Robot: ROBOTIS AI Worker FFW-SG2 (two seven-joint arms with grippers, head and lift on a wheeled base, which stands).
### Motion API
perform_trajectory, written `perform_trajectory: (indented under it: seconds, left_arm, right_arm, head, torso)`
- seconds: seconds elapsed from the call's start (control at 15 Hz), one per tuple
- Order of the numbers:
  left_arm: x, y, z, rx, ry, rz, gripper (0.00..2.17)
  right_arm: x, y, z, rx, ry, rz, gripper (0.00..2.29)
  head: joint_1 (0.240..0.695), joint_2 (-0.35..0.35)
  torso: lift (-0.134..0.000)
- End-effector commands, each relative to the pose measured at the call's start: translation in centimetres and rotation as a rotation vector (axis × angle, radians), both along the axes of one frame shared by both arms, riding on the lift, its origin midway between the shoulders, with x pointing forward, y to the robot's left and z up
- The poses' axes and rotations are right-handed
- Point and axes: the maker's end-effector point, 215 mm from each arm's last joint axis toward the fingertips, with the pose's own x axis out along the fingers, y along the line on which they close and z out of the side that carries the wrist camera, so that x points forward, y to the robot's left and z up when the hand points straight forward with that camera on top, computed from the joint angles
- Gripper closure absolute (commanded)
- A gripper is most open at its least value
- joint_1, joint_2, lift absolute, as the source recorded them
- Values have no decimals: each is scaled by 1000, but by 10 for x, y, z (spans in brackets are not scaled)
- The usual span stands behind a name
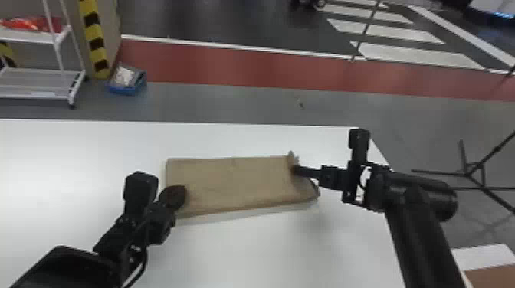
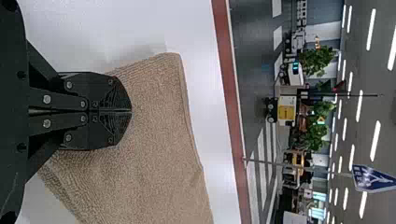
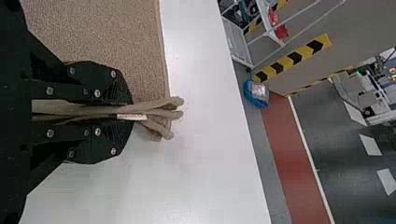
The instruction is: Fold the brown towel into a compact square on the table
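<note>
Clearly, the brown towel [image 1: 233, 184] lies on the smooth white surface [image 1: 268, 249] as a long, flat, folded slab, with a straight far edge and soft, rounded folds along its near side. Its cloth has a nubbly looped pile, edged by a denser, raised hem. Over its left end sits the left gripper [image 1: 178, 194], its black, blunt-nosed jaws pressed together with only a fine seam between them; whether their underside actually touches the pile is hard to tell. At the other end, the right gripper [image 1: 297, 171] pinches several layers of the towel between its flat black jaws, set with round metal bolt heads. Past those tips the layers poke out as plump, rounded tongues, beside a small, flat white label [image 3: 131, 117]. That end rises in a little crumpled peak, while the middle stays broad and fairly even.
</note>
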Motion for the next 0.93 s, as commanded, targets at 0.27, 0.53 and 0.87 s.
perform_trajectory:
  seconds: [0.27,0.53,0.87]
  left_arm:
    - [-2,-4,-1,0,3,-7,1970]
    - [-7,-17,0,2,1,-29,1970]
    - [-17,-29,-2,23,29,-53,1970]
  right_arm:
    - [-22,65,69,144,-46,104,1146]
    - [-29,117,109,222,-58,189,1143]
    - [-20,176,132,243,-53,258,1143]
  head:
    - [695,-226]
    - [695,-184]
    - [695,-142]
  torso:
    - [-110]
    - [-110]
    - [-110]
